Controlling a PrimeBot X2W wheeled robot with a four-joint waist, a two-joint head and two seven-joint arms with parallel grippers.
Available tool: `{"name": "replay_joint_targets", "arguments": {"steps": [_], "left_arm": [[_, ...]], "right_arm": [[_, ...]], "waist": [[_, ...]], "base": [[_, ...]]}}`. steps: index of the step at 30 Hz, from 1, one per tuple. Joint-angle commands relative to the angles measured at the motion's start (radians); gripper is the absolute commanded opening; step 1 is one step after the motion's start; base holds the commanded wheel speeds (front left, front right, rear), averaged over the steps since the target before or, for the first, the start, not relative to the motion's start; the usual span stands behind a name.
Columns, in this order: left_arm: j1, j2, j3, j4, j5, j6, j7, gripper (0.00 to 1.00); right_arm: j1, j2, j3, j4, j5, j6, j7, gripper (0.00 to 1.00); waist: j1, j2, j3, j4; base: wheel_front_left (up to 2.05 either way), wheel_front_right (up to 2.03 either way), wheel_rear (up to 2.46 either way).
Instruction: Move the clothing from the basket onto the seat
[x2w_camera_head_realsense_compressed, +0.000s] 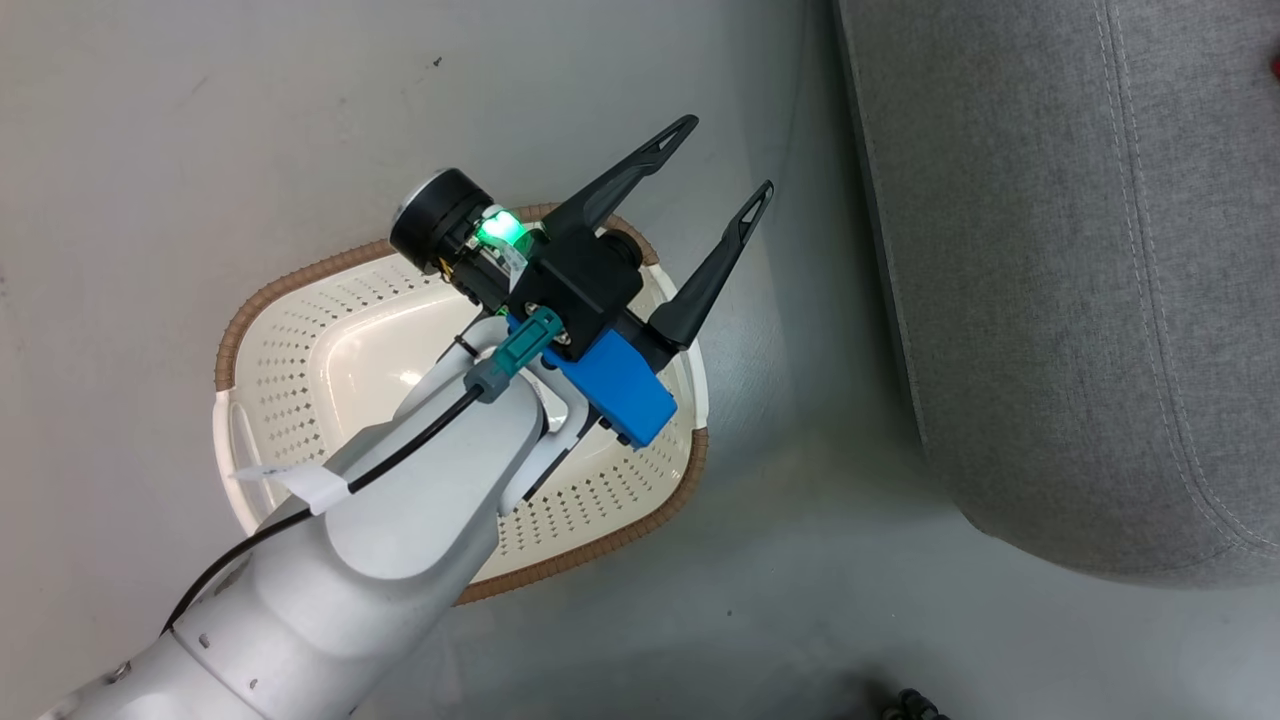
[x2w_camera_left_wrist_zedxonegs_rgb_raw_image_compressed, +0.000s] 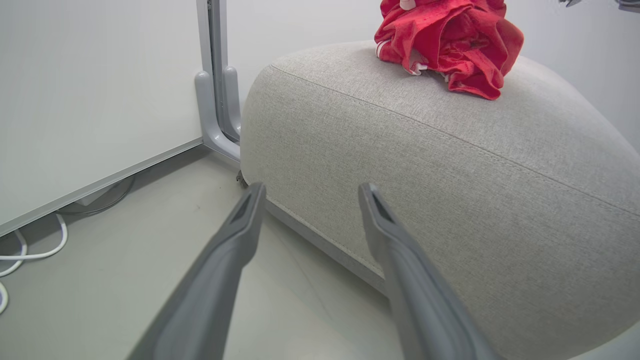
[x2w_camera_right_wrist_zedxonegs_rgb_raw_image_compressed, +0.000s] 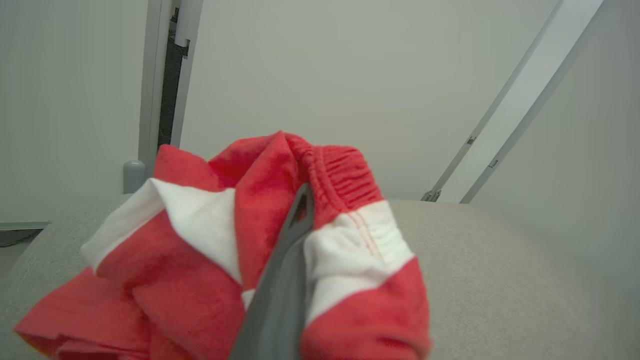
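Red clothing (x2w_camera_left_wrist_zedxonegs_rgb_raw_image_compressed: 450, 40) lies in one crumpled heap atop the single grey seat (x2w_camera_left_wrist_zedxonegs_rgb_raw_image_compressed: 425, 175), upper right of your left wrist view. Your left gripper (x2w_camera_head_realsense_compressed: 729, 153) hangs open, two fingers spread, over the one cream basket (x2w_camera_head_realsense_compressed: 290, 380), centre left of the head view. Your right gripper (x2w_camera_right_wrist_zedxonegs_rgb_raw_image_compressed: 301, 200) sits buried in red-and-white fabric; its grip cannot be told.

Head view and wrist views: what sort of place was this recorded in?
Probably an indoor test room staged like a living space: a grey upholstered seat, a plastic laundry basket on a bare smooth floor, and plain pale wall panels on metal posts with loose white cables.
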Motion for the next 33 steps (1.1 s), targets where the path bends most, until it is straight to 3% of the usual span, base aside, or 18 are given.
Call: {"name": "replay_joint_targets", "arguments": {"steps": [1, 5, 6, 7, 8, 23, 33], "left_arm": [[-0.017, 0.004, 0.0, -0.002, -0.002, 0.005, 0.004, 1.0], [-0.016, 0.008, -0.001, 0.0, -0.006, 0.009, 0.003, 1.0], [-0.016, 0.009, -0.001, 0.0, -0.007, 0.01, 0.002, 1.0], [-0.016, 0.009, -0.002, 0.0, -0.007, 0.01, 0.001, 1.0], [-0.015, 0.009, -0.003, -0.001, -0.008, 0.011, 0.0, 1.0], [0.074, -0.004, 0.007, 0.011, -0.034, 0.022, -0.023, 1.0], [0.207, 0.003, 0.087, -0.028, -0.043, 0.051, -0.028, 1.0]], "right_arm": [[0.03, 0.02, -0.008, 0.005, 0.001, 0.0, -0.003, 0.0], [0.071, 0.057, -0.018, 0.011, 0.002, 0.0, -0.003, 0.0], [0.079, 0.066, -0.022, 0.011, 0.008, 0.0, -0.003, 0.22], [0.09, 0.072, -0.021, 0.014, 0.006, 0.0, -0.003, 0.72], [0.099, 0.077, -0.021, 0.018, 0.007, 0.0, -0.003, 1.0], [0.365, 0.195, -0.057, -0.083, -0.042, 0.0, -0.003, 1.0], [0.56, 0.263, 0.008, -0.217, -0.04, 0.0, -0.003, 1.0]], "waist": [[-0.0001, 0.0, 0.0, 0.0], [-0.0001, 0.0, -0.009, -0.004], [-0.0001, 0.0, -0.013, -0.006], [-0.0001, 0.0, -0.018, -0.007], [-0.0001, 0.0, -0.024, -0.009], [-0.0001, 0.0, -0.201, -0.014], [-0.0001, 0.0, -0.358, 0.024]], "base": [[0.0, 0.0, 0.0], [0.0, 0.0, 0.0], [0.0, 0.0, 0.0], [0.0, 0.0, 0.0], [0.0, 0.0, 0.0], [0.0, 0.0, 0.0], [0.0, 0.0, 0.0]]}}
